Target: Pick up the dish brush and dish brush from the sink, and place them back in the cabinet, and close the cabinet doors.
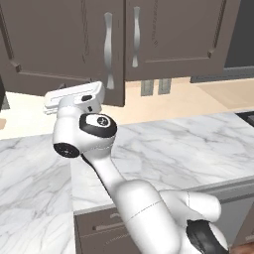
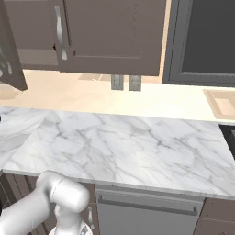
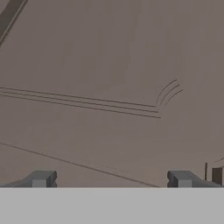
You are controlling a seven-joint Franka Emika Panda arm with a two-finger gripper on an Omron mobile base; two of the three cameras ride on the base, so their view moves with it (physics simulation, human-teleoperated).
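**Open gripper faced the cabinet door panel**

The white robot arm with dark joints rose from the lower right of the left base view, its hand lifted to the bottom edge of the grey-brown wall cabinet. In the hand view the two-finger gripper stood with its two dark fingertips far apart, at their widest, and with nothing between them. Right ahead of them lay the grey-brown framed panel of a cabinet door, its grooved moulding running across and curving at one corner.

In the left base view the left-hand door hung lower in the picture than the right-hand door, and each carried a long wavy silver handle. The left door was not fully shut. In the right base view the same left-hand door stood partly open at the far left.

Below the cabinet ran the white grey-veined marble counter, with a cream back wall bearing two grey wall sockets.
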